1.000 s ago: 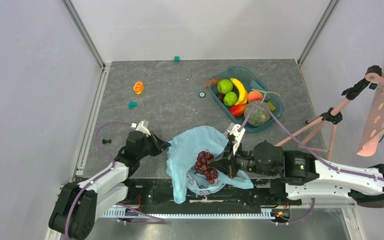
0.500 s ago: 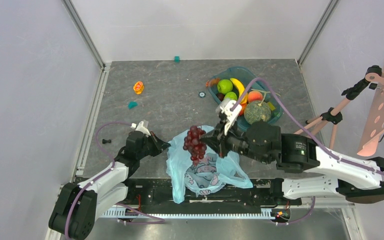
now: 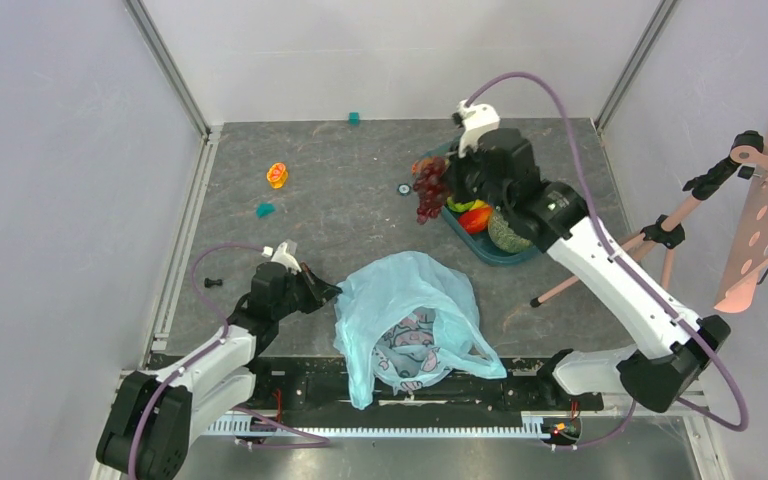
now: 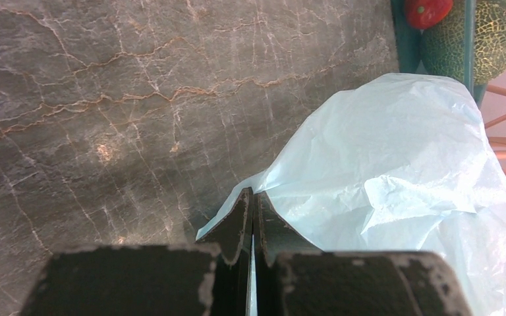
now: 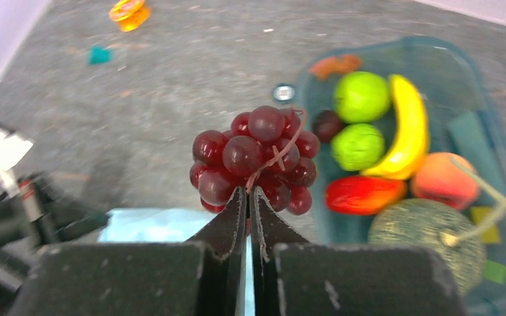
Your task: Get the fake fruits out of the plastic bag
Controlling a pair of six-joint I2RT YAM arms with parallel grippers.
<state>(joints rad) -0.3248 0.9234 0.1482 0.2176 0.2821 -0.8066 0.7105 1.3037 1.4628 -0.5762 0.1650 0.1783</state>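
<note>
Right fingers (image 5: 232,220): I am gripping the glossy dark-red grape bunch (image 5: 253,158); left fingers (image 4: 236,227) are pinching the crinkly pale-blue plastic bag (image 4: 395,151).

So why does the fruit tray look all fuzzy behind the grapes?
Right wrist view: the hand is moving fast, so the grape bunch looks fairly sharp while the tray behind it goes soft. Left wrist view: the plastic bag and the veined table are crisp. Top view: evenly lit and sharp.

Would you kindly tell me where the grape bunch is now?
In the top view, the grape bunch hangs from the right gripper, just right of centre over the table, by the left edge of the teal tray, away from the plastic bag.
</note>
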